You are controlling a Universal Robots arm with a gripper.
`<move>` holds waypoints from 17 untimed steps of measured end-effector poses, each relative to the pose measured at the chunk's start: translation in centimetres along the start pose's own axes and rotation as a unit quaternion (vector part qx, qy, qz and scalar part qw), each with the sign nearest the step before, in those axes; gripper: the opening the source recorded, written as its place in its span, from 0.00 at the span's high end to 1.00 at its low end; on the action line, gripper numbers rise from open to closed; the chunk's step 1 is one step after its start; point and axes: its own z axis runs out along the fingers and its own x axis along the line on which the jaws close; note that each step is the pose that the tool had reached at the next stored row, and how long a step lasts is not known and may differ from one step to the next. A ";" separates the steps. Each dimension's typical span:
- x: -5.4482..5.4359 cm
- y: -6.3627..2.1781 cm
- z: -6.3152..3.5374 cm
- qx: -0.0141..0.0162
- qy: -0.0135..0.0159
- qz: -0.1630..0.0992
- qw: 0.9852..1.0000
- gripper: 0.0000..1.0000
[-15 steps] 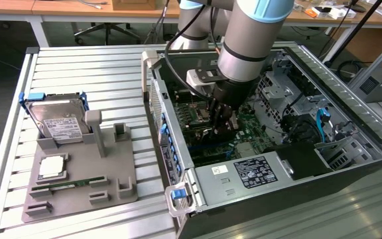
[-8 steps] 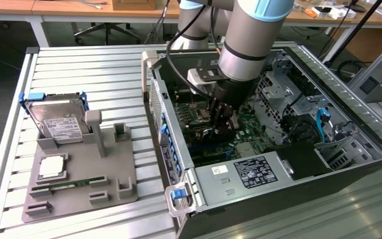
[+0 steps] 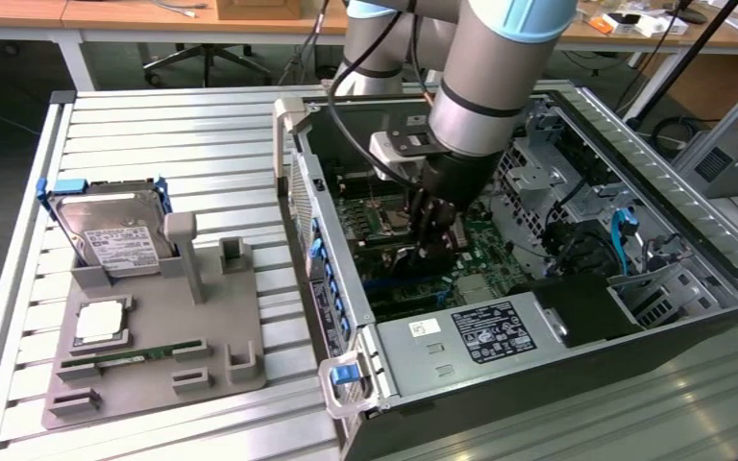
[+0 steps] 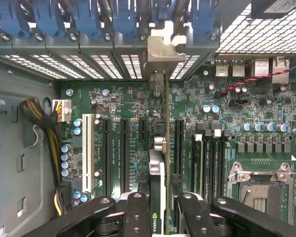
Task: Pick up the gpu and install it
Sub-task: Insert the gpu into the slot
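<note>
The gripper (image 3: pixel 430 248) is down inside the open computer case (image 3: pixel 676 250), which lies on its side on the slatted table (image 3: pixel 151 134), and its fingers (image 4: pixel 136 212) are closed on the gpu (image 4: pixel 158 197). In the wrist view the card is seen edge-on, running from between the fingers toward the case's rear wall, where its silver end bracket (image 4: pixel 163 49) sits among the blue slot clips (image 4: pixel 84 15). The card's lower edge lines up with an expansion slot on the motherboard (image 4: pixel 227 98), between the other long black slots, though whether it is fully seated cannot be told from here. By my reading the pickup is done and the install is well under way: the card is in the case at its slot, and what is left is pressing it home and letting go. On the grey holder tray (image 3: pixel 151 365) near the table's left edge in the exterior view, the silver hard drive (image 3: pixel 112 235) in its blue frame and the memory stick (image 3: pixel 138 355) remain in their places, and the upright card stand (image 3: pixel 184 250) there is empty.
</note>
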 end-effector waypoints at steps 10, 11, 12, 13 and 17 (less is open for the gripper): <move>0.0 0.49 0.04 0.000 0.000 0.000 1.000 0.73; 0.0 0.71 0.04 0.000 0.000 0.000 1.000 0.73; 0.0 0.73 0.03 0.000 0.000 0.000 1.000 0.73; 0.0 0.73 0.03 0.000 0.000 0.000 1.000 0.73; 0.0 0.73 -0.29 0.000 0.000 0.000 1.000 0.73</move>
